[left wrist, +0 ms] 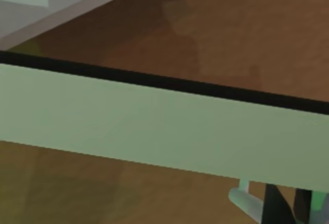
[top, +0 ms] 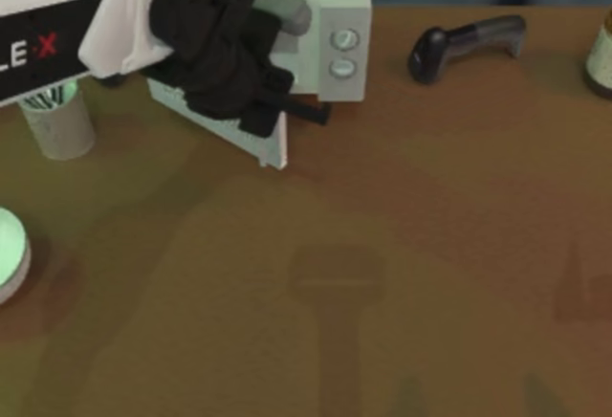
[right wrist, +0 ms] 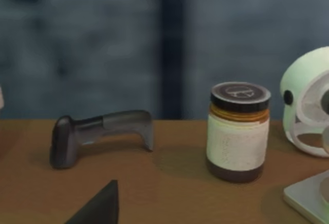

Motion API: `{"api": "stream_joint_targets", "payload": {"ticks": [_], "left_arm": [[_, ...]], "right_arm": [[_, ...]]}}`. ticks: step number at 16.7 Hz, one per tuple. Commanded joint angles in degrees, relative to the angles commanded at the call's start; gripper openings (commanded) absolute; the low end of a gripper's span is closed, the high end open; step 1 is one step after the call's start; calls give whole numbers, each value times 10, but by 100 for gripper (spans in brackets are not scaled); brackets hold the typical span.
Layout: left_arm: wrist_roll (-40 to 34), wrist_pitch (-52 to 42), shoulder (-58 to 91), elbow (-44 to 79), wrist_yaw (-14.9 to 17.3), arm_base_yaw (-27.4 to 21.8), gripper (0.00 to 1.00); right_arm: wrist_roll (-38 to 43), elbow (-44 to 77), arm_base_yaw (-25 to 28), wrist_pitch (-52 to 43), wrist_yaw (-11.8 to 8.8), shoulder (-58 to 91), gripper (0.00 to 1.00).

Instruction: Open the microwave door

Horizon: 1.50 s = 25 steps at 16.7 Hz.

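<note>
Brown desk fills the top view, with a dark blue-grey wall behind its far edge. You have the microwave at the far edge, left of centre, its two round knobs facing the near side. The microwave door stands swung out from the front, its free end pointing toward the near edge at a slant; in the left wrist view the door's pale top edge runs right across the picture with the desk beyond it. Your left gripper is down at the door, just in front of the microwave, one dark finger poking out past the door's free end. You cannot tell from any view whether its fingers are spread or pinching the panel.

A grey barcode scanner lies near the far edge, right of the microwave, and a labelled jar with a dark lid stands near the far right corner. A pale cup sits near the left edge. Your right arm is not in the top view.
</note>
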Motion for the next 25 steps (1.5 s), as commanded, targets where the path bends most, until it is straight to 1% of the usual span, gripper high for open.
{"api": "stream_joint_targets", "payload": {"ticks": [16, 19, 25], "left_arm": [[0, 0, 0, 0, 0, 0, 0], [6, 2, -3, -5, 8, 0, 0], [79, 6, -36, -50, 46, 26, 0]], "right_arm": [[0, 0, 0, 0, 0, 0, 100], [0, 0, 0, 0, 0, 0, 100], [0, 0, 0, 0, 0, 0, 100]]}}
